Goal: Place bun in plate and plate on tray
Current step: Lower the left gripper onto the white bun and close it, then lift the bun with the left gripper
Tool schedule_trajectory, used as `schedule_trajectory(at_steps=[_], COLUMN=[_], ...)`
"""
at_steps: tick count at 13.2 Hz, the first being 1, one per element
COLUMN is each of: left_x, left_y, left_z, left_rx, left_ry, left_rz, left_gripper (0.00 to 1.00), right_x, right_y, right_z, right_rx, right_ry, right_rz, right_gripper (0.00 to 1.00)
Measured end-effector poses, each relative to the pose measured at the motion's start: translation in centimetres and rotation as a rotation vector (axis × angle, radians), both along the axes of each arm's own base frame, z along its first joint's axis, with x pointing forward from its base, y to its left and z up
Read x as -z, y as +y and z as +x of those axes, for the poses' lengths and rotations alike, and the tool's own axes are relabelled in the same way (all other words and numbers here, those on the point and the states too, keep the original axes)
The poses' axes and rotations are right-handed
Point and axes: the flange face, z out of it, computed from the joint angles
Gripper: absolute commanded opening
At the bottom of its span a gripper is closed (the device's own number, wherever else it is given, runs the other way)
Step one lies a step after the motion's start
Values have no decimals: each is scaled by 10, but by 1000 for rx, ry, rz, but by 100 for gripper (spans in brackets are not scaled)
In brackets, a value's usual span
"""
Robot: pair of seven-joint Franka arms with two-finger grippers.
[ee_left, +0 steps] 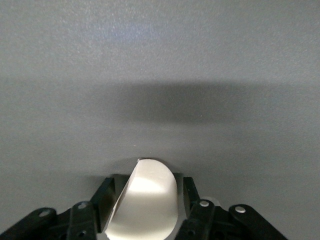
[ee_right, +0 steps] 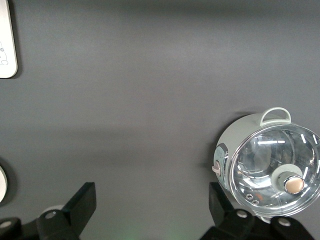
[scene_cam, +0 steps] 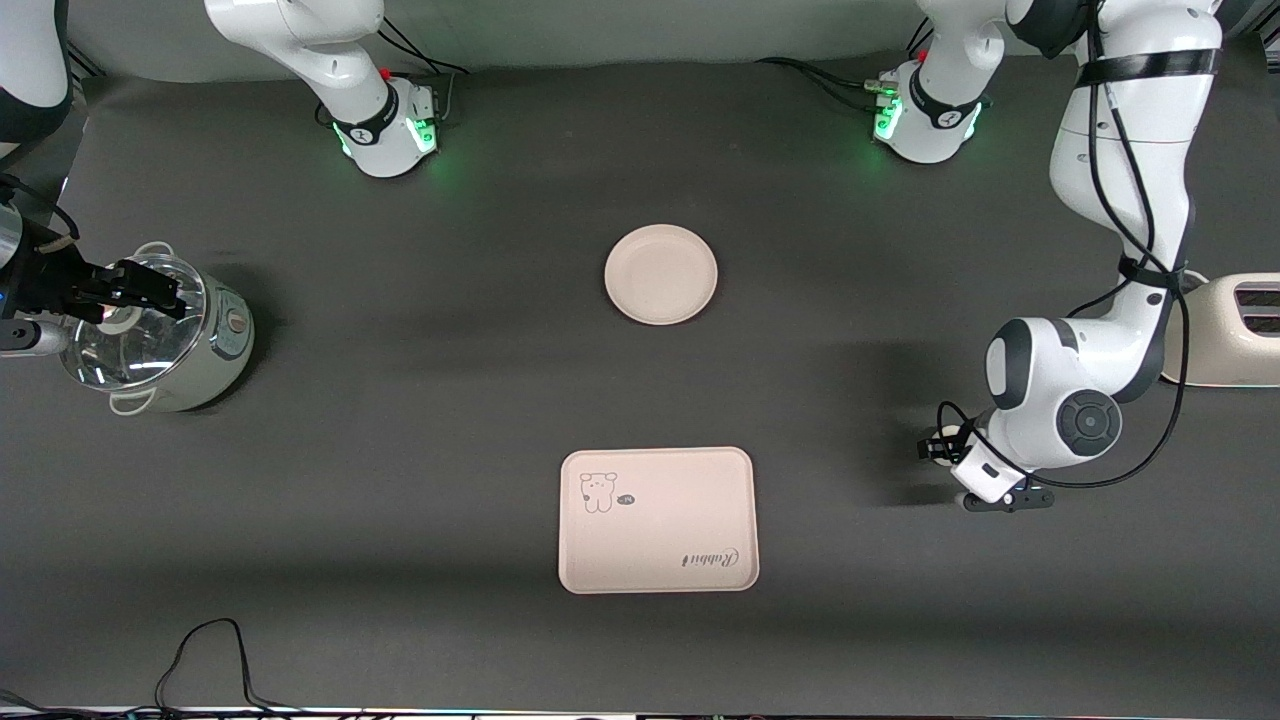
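The bun (ee_left: 147, 200), an off-white smooth lump, sits between the fingers of my left gripper (ee_left: 149, 192), which is closing on it low at the table. In the front view my left gripper (scene_cam: 940, 447) is near the left arm's end of the table, beside the tray. The round cream plate (scene_cam: 661, 274) lies empty mid-table. The rectangular tray (scene_cam: 657, 520) with the animal drawing lies nearer to the camera than the plate, also empty. My right gripper (scene_cam: 150, 288) is open and empty over the pot (scene_cam: 160, 335); its own view shows it (ee_right: 152, 200) open.
A pale green pot with a glass lid (ee_right: 270, 172) stands at the right arm's end. A cream toaster (scene_cam: 1235, 330) stands at the left arm's end. A black cable (scene_cam: 210, 650) lies at the table's near edge. The tray's corner (ee_right: 6, 45) shows in the right wrist view.
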Motion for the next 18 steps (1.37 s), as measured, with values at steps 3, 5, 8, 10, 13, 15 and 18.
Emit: schedule_trajectory(at_steps=[3, 5, 8, 10, 13, 15, 18], left_x=[-12, -44, -116, -173, -256, -303, -346], left_y=[0, 2, 7, 11, 17, 26, 25], left_z=[-1, -5, -16, -33, -68, -93, -132], left_rx=[-1, -1, -3, -1, 0, -8, -1], left_ry=[14, 50, 95, 132, 174, 182, 185], left_rz=[-1, -2, -5, -8, -13, -18, -21], left_gripper=[49, 41, 43, 43, 42, 42, 42], right_x=[0, 0, 0, 0, 0, 0, 0], right_y=[0, 0, 0, 0, 0, 0, 0], right_z=[0, 0, 0, 0, 0, 0, 0], right_rx=[0, 0, 0, 0, 0, 0, 0], right_ry=[0, 0, 0, 1, 1, 1, 1], right_rz=[0, 0, 0, 0, 0, 0, 0], right_gripper=[100, 100, 100, 100, 100, 100, 100])
